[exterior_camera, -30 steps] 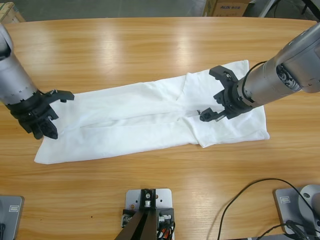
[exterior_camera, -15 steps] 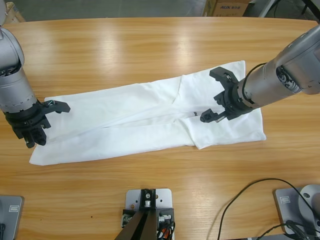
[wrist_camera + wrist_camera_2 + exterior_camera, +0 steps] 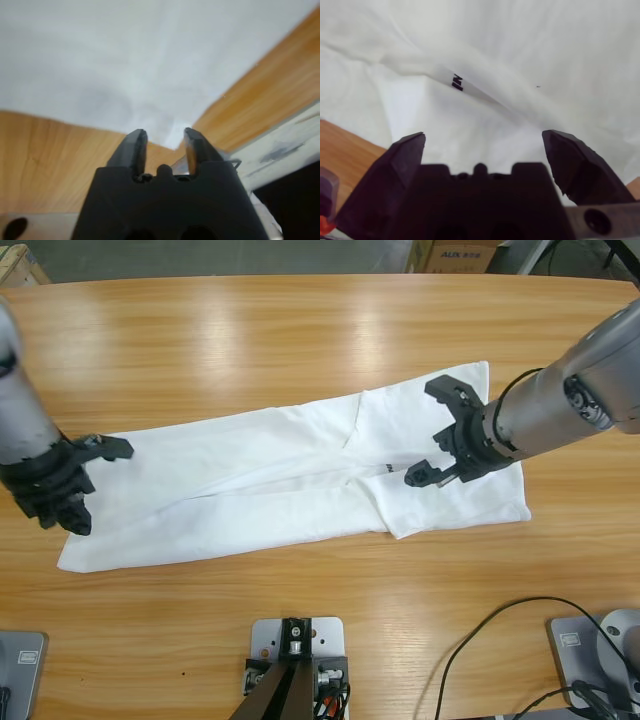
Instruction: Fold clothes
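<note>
The white T-shirt [image 3: 300,480] is lying flat on the wooden desk [image 3: 300,340], folded into a long band. One end of it is under the right gripper [image 3: 441,434] and the other end is at the left gripper [image 3: 85,480].

The right gripper is hovering over the wider end of the shirt, and its jaws are standing wide apart with nothing between them. In the right wrist view, white cloth [image 3: 520,60] is filling the space in front of the jaws, and a folded edge carrying small dark lettering [image 3: 456,81] is running across just ahead of them, nearer to the one on the picture's left. A corner of bare desk [image 3: 345,145] is showing beside that same one.

The left gripper [image 3: 164,145] is sitting at the far end of the band. In the left wrist view its jaws are standing close together with only a narrow gap, and a point of white cloth [image 3: 165,130] is coming down into that gap. I cannot tell if the cloth is really pinched there. Bare desk [image 3: 50,155] is showing on both sides of the jaws.

At the top edge of the high view, behind the desk, a cardboard box [image 3: 455,254] is standing; what is in it is not visible.
</note>
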`<state>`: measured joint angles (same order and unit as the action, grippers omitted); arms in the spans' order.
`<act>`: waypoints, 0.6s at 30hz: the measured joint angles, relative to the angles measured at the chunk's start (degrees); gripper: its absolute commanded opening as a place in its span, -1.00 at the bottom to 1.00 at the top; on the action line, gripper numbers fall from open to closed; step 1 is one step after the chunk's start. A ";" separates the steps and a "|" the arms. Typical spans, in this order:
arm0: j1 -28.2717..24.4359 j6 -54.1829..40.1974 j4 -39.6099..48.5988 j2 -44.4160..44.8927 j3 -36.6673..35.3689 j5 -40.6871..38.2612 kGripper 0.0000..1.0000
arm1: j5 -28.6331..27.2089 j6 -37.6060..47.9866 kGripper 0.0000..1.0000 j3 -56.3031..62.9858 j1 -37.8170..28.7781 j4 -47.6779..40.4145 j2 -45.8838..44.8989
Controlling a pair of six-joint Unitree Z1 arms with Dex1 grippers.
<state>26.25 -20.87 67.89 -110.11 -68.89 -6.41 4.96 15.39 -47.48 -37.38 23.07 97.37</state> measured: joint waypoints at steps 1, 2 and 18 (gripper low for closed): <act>0.00 0.45 0.11 1.62 0.08 -0.52 0.92 | -0.55 0.00 0.91 -0.25 0.00 0.01 -0.57; 0.00 0.84 0.18 2.94 0.17 -0.94 0.92 | -1.36 0.01 0.91 -0.61 0.00 0.09 -1.40; -0.36 5.00 0.28 5.36 -3.70 -3.79 0.90 | -9.70 9.09 0.10 -8.35 13.15 7.86 1.63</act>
<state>25.89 -15.87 68.16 -104.75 -72.60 -10.19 -4.74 24.47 -55.83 -24.23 30.93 99.00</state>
